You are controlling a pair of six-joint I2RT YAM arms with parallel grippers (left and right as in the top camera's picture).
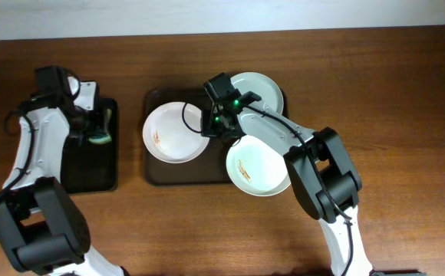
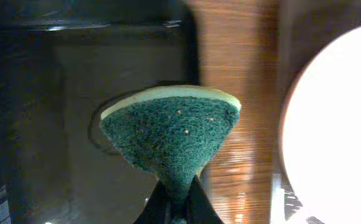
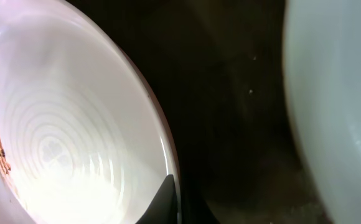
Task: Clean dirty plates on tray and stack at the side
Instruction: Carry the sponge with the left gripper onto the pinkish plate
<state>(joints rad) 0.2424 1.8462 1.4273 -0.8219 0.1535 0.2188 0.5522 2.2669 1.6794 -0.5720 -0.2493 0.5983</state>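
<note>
Dark fingertips point(image 3: 162, 206) of the right gripper point(image 3: 179, 202) are pinched onto the rim of the gripped plate point(image 3: 75, 124), a white plate with an orange-brown smear point(image 3: 0, 155) on its inside. From overhead, this plate point(image 1: 175, 132) lies inside the dark-brown tray point(image 1: 207, 175), at the tray's end nearest the black tray point(image 1: 92, 165). The right gripper point(image 1: 215, 123) meets the plate on the side that faces the tray's middle.

Three plates are in view. The rear plate point(image 1: 259, 89) lies in the dark-brown tray's far corner. The front plate point(image 1: 258, 165) is at the near corner, lapping over the rim, and shows a faint orange mark. There are two trays, the dark-brown one and the smaller black one beside it on the wooden table point(image 1: 407, 92).

The left gripper point(image 2: 175, 210) is clamped on the narrow end of one green scouring sponge point(image 2: 174, 134). It hangs above the black tray, just beside the dark-brown tray.
</note>
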